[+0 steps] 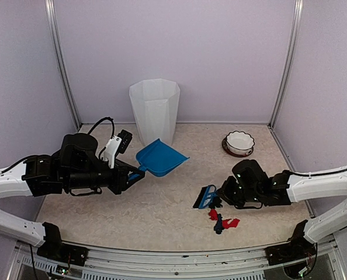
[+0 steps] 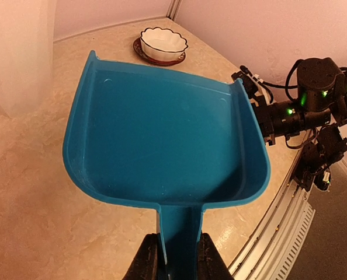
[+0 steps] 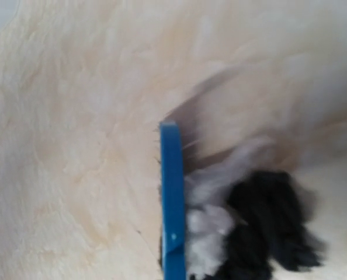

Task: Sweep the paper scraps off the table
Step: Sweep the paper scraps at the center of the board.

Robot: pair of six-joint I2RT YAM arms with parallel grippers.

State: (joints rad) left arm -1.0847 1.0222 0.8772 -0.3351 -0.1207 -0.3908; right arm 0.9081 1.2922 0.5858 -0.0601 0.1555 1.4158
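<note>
Just in front of the bin (image 1: 154, 111), the left claw (image 1: 135, 174) is clamped on the handle of the blue dustpan (image 1: 160, 157), which hangs above the tabletop (image 1: 132, 216). Further right of the bin, toward the front edge, the right claw (image 1: 221, 195) looks closed on the brush (image 1: 206, 196), just beside the paper scraps (image 1: 221, 221). Those red and dark bits look feather-light and crumpled, so I'd nudge them gently with bristles, not pinch them.

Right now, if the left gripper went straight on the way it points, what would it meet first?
Probably the white bowl, reached first by the blue dustpan its fingers hold; height is unclear, so it might pass over.
</note>
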